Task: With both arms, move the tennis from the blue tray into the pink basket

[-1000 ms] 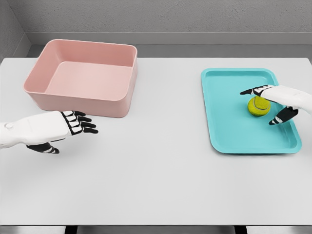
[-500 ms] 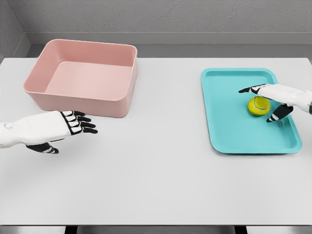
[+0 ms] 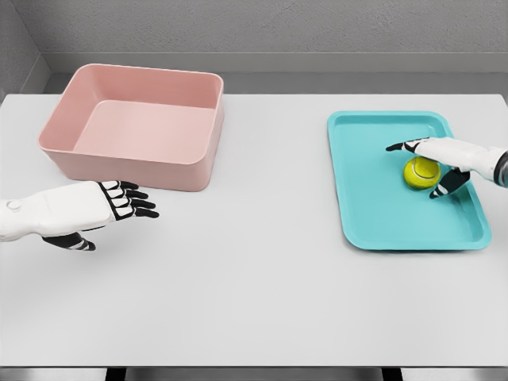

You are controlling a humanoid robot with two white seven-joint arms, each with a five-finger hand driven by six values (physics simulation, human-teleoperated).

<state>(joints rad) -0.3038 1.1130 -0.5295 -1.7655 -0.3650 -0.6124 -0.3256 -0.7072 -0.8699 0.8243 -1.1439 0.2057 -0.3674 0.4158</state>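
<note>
The right hand (image 3: 441, 161) reaches in over the blue tray (image 3: 381, 214), its fingers spread around the tennis ball (image 3: 421, 171) without closing on it: one dark fingertip points past the ball's far side, the thumb sits just at its near right. The ball lies on the tray floor, in the tray's far right part. The left hand (image 3: 119, 200) hovers over the white table (image 3: 254, 302), well left of the tray, fingers extended and loosely together, holding nothing. Just beyond that hand, far left of the tray, stands the pink basket (image 3: 131, 163), its inside bare.
</note>
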